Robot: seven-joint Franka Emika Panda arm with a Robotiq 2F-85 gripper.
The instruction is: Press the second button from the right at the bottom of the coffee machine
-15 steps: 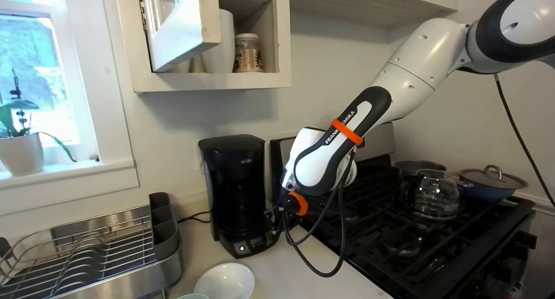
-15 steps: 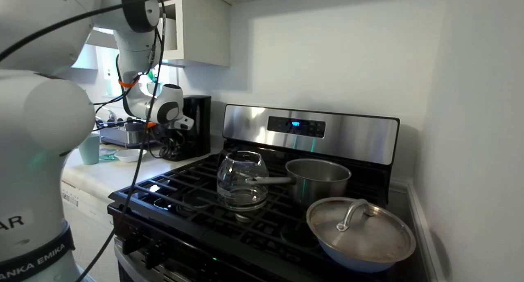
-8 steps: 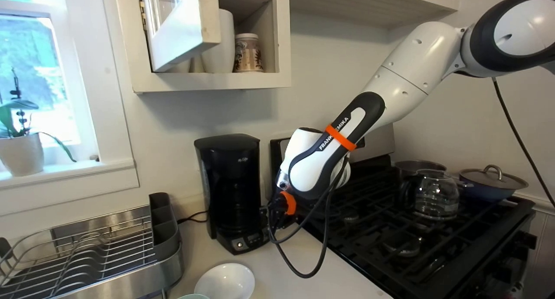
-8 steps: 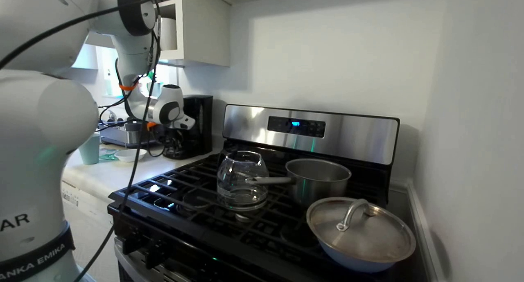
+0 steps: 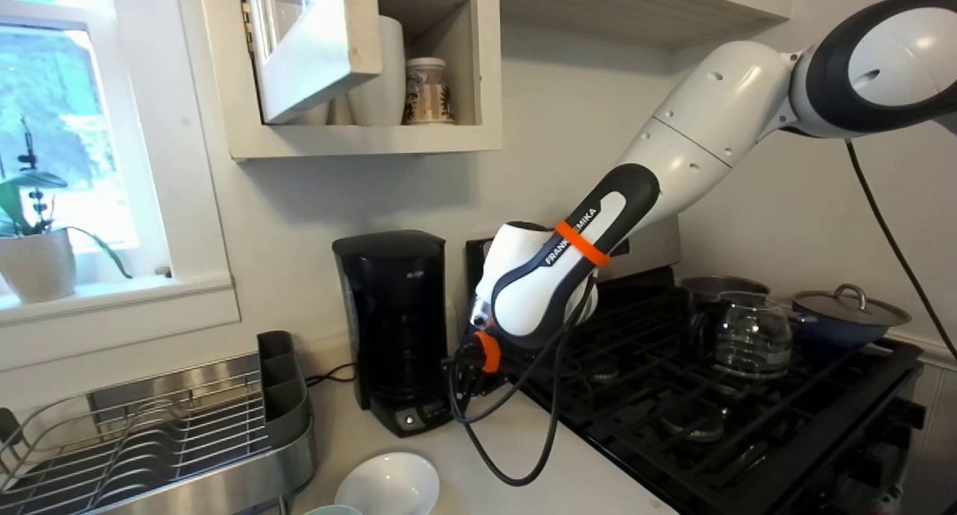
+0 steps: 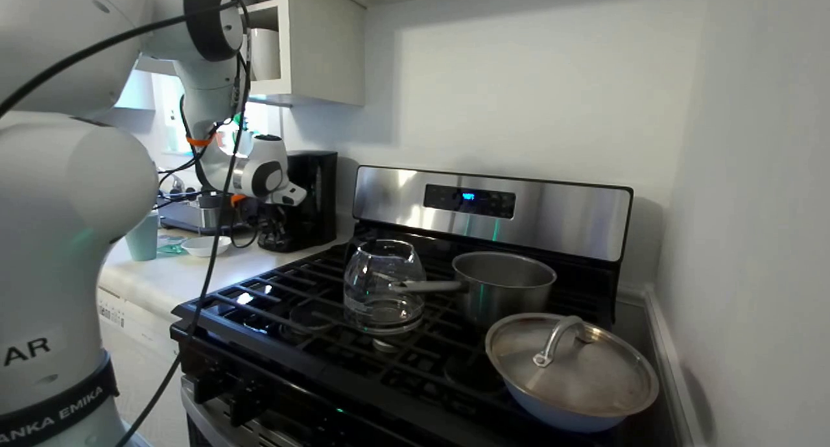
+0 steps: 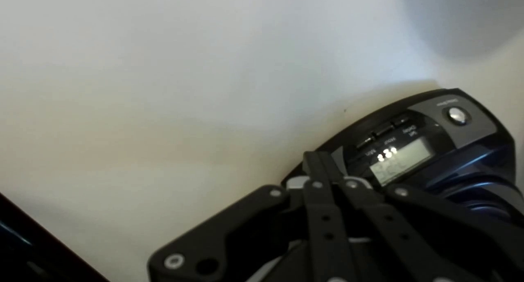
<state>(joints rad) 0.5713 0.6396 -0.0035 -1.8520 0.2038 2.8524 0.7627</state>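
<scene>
The black coffee machine stands upright on the counter; it also shows in an exterior view, partly behind my arm. In the wrist view its control strip appears upside down, with a small display, a round silver button and a row of small dark buttons. My gripper is shut, fingertips together, with nothing visible between them. The tips cover the strip's end beside the "Min" label; whether they touch it I cannot tell. In an exterior view the gripper is at the machine's stove-side front corner.
A white bowl sits in front of the machine, and a dish rack stands left of it. The stove holds a glass carafe and pots. A cable hangs in a loop from my wrist. A cabinet door hangs open above.
My arm and gripper have moved left and slightly down in an exterior view. The coffee machine has shifted slightly left and back on the counter with that motion.
</scene>
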